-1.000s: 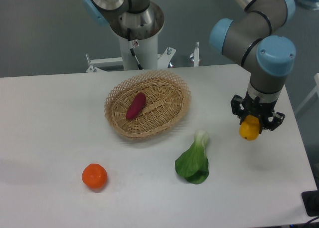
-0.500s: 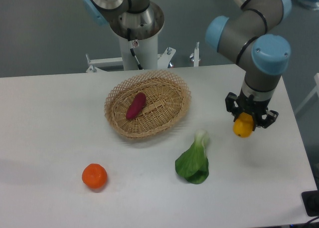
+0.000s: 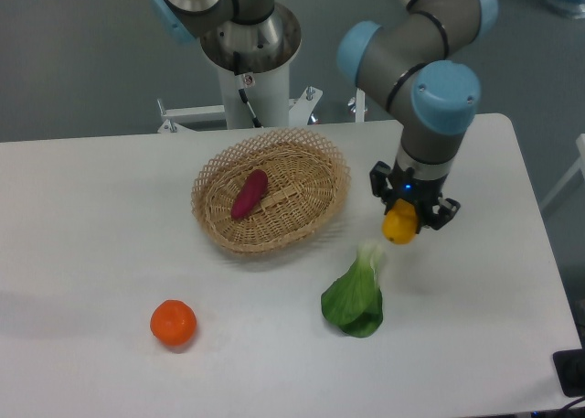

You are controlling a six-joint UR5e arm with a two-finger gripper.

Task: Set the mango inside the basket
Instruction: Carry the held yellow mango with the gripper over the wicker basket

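Gripper (image 3: 402,219) clenched around the mango (image 3: 399,226), which hangs lifted off the surface (image 3: 91,217), just to the right of the basket (image 3: 271,192) and above the stem of the leafy green (image 3: 355,294). I read this as the carry step: the fruit is picked up but not yet over the wicker. The basket already holds a purple-red tuber (image 3: 249,194) lying left of centre, so its right half looks like the free spot. My next move would be to bring the arm further left until the mango sits over that bare weave, lower it inside the lattice rim, then let go. An orange tangerine (image 3: 174,323) sits well apart near the front and should not matter.
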